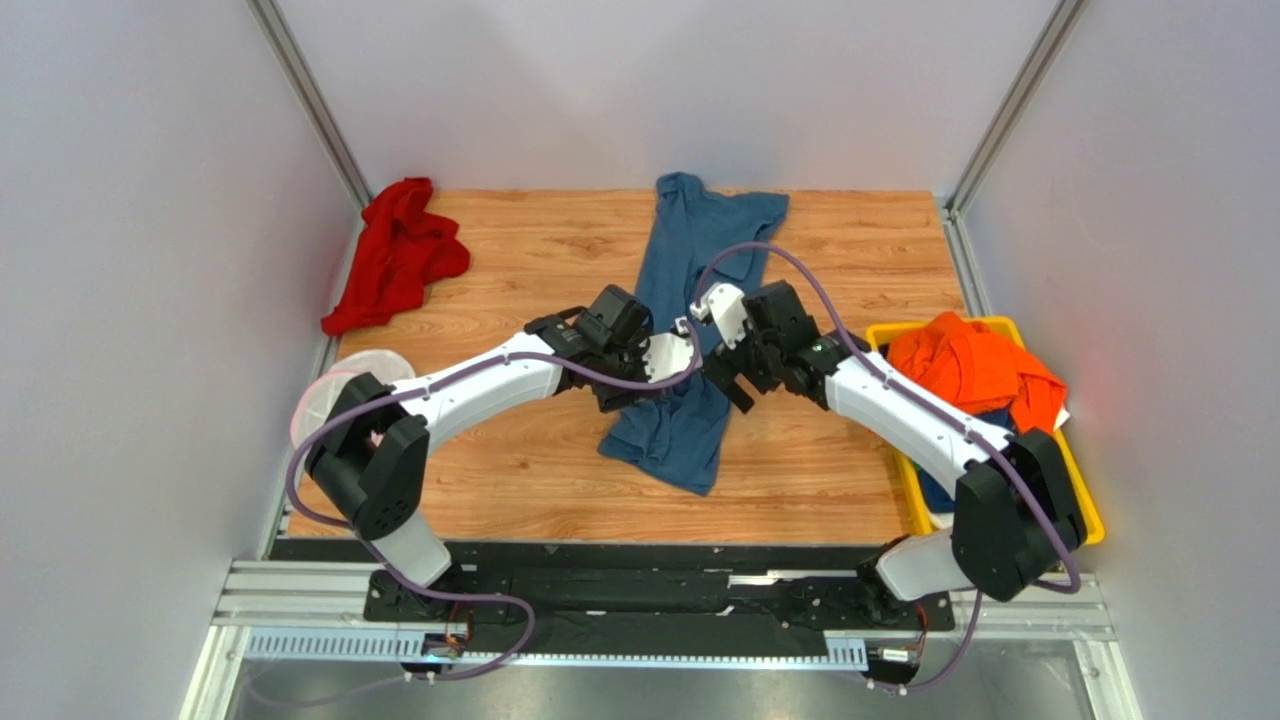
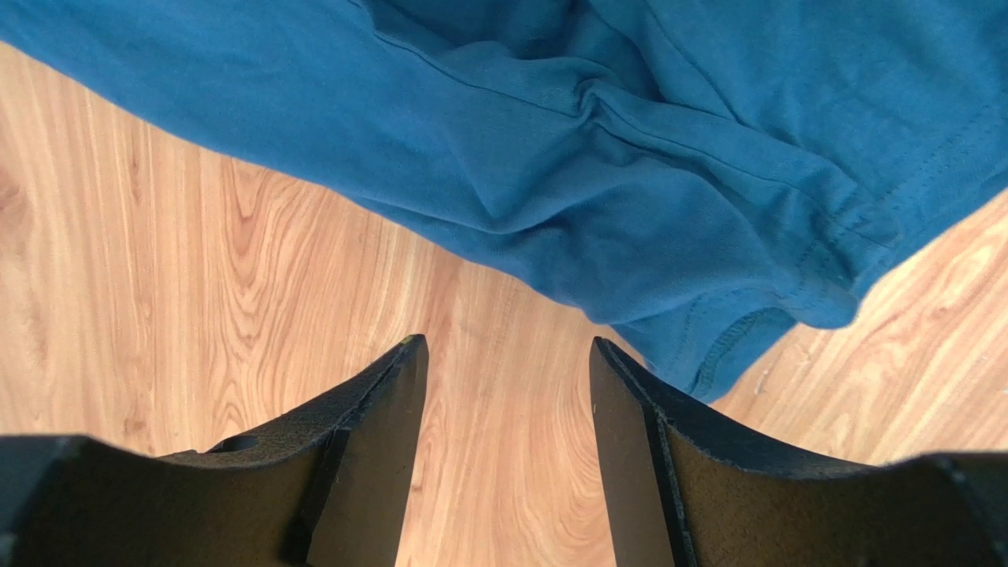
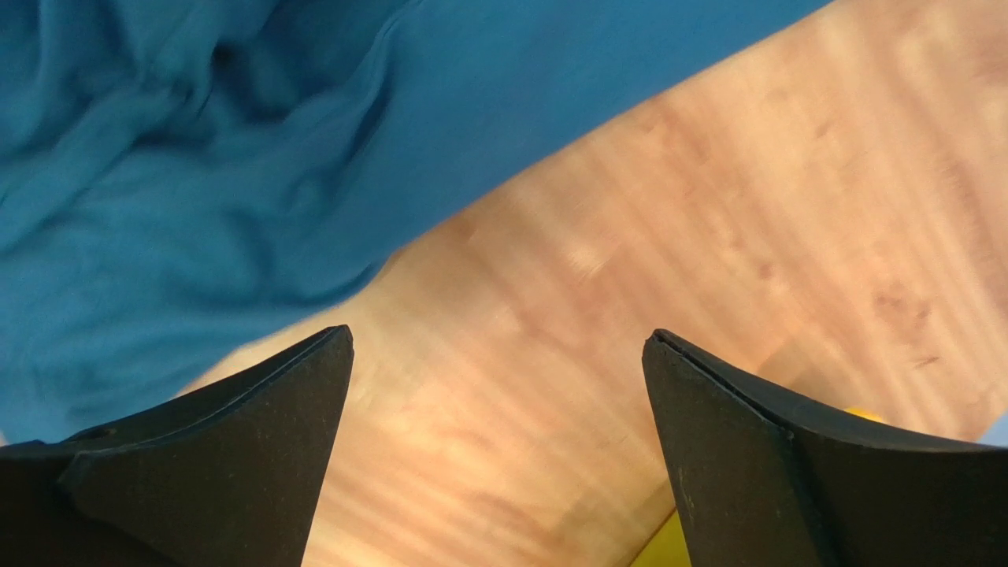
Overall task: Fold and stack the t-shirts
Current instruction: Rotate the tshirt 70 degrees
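Clock from table (image 1: 511,488) centre, 12 = far edge; blue t-shirt (image 1: 688,240) runs 12 to 6 down the middle; left arm (image 1: 466,383) comes in from 8, right arm (image 1: 917,413) from 4, meeting over the shirt, so centre is blocked; red garment (image 1: 394,252) heaped at 10; mesh disc (image 1: 334,393) at 9 on the edge; yellow bin (image 1: 1085,503) with orange t-shirt (image 1: 969,363) fills 3 to 4; bare wood at 11, 1 to 2, 5, 7; left gripper (image 2: 503,354) jaws apart over bare wood, shirt hem just ahead; right gripper (image 3: 497,337) jaws wide, wood between, cloth at its 10.
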